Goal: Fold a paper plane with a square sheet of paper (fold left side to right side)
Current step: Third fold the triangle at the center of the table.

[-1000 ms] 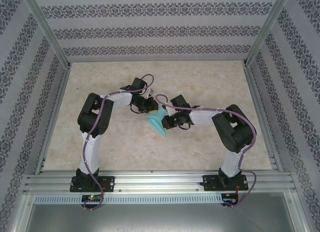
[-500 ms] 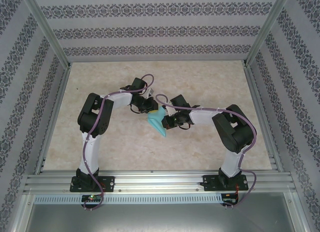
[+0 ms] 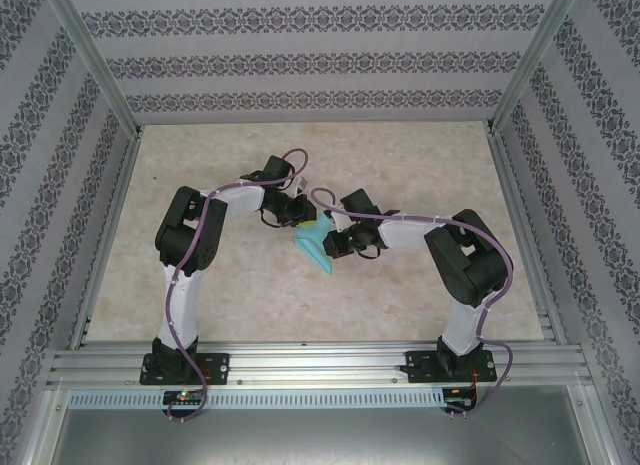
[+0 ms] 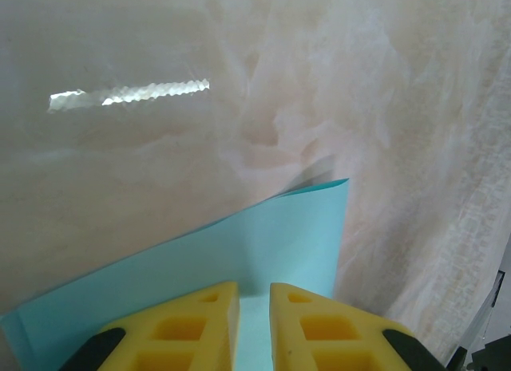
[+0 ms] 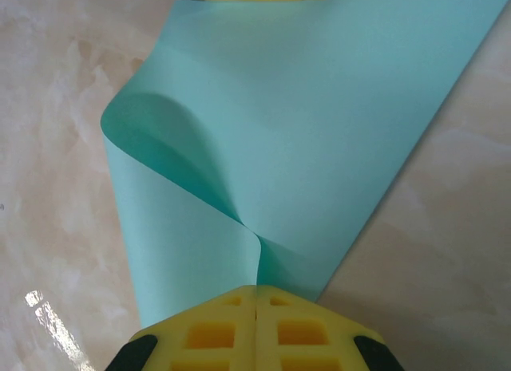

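1. Zero change lately: square sheet of paper (image 3: 314, 249) sits mid desk (image 3: 420, 175), curled over.
2. Right hand (image 5: 255, 294) pinches its 3 o'clock edge; left hand (image 4: 254, 296), slightly spread, pins the 11 o'clock end.
3. Fold's stalled, crease unfinished imo.

The square sheet of paper (image 5: 335, 116) is thin, smooth, matt teal paper — the table (image 4: 144, 171) a glossy marbled surface; yellow fingers (image 5: 231, 311) look matt plastic, rails (image 3: 300, 363) brushed metal
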{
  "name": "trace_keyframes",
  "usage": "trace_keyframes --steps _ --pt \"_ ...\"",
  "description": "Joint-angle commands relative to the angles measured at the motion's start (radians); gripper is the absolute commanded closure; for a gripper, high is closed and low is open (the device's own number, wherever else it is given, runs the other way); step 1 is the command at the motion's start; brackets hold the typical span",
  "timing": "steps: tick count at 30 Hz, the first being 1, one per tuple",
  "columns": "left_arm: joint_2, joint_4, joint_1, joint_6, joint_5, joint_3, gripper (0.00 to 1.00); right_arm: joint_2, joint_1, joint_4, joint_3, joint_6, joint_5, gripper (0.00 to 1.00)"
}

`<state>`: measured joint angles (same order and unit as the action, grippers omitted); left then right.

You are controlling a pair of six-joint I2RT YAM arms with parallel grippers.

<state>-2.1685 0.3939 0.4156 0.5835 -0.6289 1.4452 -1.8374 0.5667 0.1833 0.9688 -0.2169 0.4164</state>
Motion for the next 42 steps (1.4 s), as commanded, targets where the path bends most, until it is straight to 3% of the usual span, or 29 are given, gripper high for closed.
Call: trace_keyframes --steps 1,34,42 --pt "-0.049 0.056 0.012 -0.023 0.054 -0.02 0.8 0.028 -0.007 0.006 0.03 -0.002 -0.011 1.0" --pt "-0.015 0.077 0.013 -0.036 0.039 0.003 0.77 -0.059 0.004 0.074 0.046 0.03 -0.056 1.0" --pt "0.067 0.118 -0.004 -0.05 0.035 0.033 0.64 -0.078 0.01 0.097 0.052 0.031 -0.068 1.0"
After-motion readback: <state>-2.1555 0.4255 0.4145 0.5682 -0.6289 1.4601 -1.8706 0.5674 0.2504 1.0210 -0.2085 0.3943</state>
